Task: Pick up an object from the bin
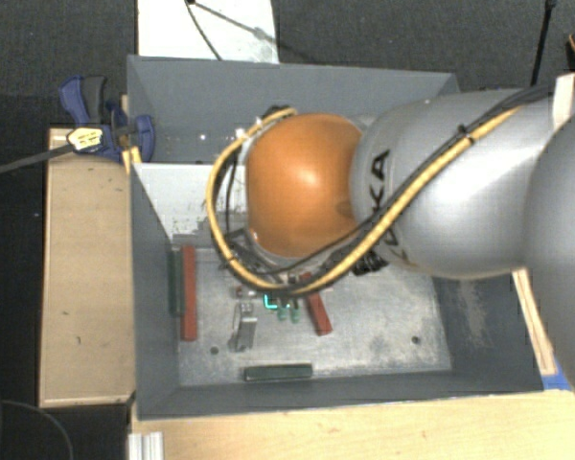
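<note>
Grey bin [402,329], its floor bare toward the right wall. The gripper [271,303] hangs over the middle of the floor, between a short red block [318,315] and a small grey metal piece [242,332]. Whether it is open or closed cannot be told. A red stick [187,295] lies along the left wall.

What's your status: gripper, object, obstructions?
Gripper low over the bin middle, state unclear. Short red stick lies just beside it, not seen held. Dark bar, long red stick well apart.
</note>
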Robot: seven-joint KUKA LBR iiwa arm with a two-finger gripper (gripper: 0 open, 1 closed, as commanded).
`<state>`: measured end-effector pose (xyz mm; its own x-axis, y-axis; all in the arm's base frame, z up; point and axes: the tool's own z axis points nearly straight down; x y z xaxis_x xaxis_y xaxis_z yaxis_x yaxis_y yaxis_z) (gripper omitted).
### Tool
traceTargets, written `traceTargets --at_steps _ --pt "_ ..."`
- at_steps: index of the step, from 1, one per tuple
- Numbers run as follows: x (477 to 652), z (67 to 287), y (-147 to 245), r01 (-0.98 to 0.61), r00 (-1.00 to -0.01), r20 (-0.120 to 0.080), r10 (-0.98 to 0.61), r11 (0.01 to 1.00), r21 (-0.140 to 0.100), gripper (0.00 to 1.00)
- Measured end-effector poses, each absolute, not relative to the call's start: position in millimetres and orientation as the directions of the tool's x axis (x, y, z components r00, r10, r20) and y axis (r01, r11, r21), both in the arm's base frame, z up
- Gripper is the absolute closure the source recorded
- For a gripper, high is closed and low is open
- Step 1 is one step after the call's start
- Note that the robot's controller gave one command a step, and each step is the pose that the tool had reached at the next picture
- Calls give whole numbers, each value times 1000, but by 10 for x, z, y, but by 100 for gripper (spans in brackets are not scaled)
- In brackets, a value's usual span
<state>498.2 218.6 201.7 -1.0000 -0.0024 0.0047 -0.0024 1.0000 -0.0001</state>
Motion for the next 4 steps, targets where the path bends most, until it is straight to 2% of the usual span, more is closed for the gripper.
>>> traceTargets --at_steps 1,2,3,4 --pt "4867 1163 1567 30 -1000 7 30 1000 -5 0" --pt "4786 696 1123 31 -999 -8 31 1000 2 0" --pt "5499 1045 229 -114 -993 -8 -114 993 -4 0" --pt "5780 710 927 -438 -899 -5 -438 899 1 0"
